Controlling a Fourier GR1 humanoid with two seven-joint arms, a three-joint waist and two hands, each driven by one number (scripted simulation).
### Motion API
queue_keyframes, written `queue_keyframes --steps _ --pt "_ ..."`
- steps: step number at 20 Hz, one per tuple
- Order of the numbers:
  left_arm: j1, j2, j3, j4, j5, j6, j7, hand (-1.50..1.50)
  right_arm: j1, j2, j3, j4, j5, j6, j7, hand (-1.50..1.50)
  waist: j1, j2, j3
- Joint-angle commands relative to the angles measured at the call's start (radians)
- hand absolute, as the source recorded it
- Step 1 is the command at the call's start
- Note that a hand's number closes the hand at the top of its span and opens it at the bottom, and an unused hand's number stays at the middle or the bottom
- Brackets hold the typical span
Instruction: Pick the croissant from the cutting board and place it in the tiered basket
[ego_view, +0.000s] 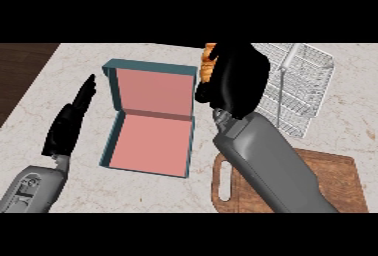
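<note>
My right hand (238, 80) is raised over the counter's middle, fingers curled round the croissant (209, 62), whose orange-brown edge shows at the hand's left side; most of it is hidden. The hand sits just left of the white wire tiered basket (306, 75) at the upper right. The brown wooden cutting board (332, 180) lies at the lower right, partly under my right forearm, with nothing visible on its bare part. My left hand (70, 122) rests open at the left, fingers straight and pointing up.
An open teal box with a pink inside (151, 120) lies on the marble counter between the two arms. A dark wooden strip (22, 70) borders the counter at the upper left.
</note>
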Motion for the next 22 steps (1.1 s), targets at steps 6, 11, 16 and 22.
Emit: queue_keyframes --steps 6,11,16,22 --pt "-0.028 -0.010 -0.004 0.019 -0.019 0.011 0.033 0.00 -0.392 0.009 -0.110 0.308 0.070 0.066 0.265 1.50 -0.015 -0.005 0.000" --pt "-0.016 -0.016 0.010 0.017 -0.014 0.018 0.023 0.00 -0.500 0.009 -0.219 0.452 -0.006 -0.055 0.202 1.50 -0.028 0.000 0.002" --pt "-0.031 -0.019 0.016 0.010 -0.025 0.025 0.052 0.00 -0.579 0.009 -0.238 0.675 0.017 -0.090 0.122 1.50 -0.053 0.000 0.003" --pt "0.019 -0.014 0.042 0.013 -0.015 0.023 0.014 0.00 -0.646 -0.025 -0.256 0.859 0.133 0.022 0.101 1.50 -0.086 -0.004 0.002"
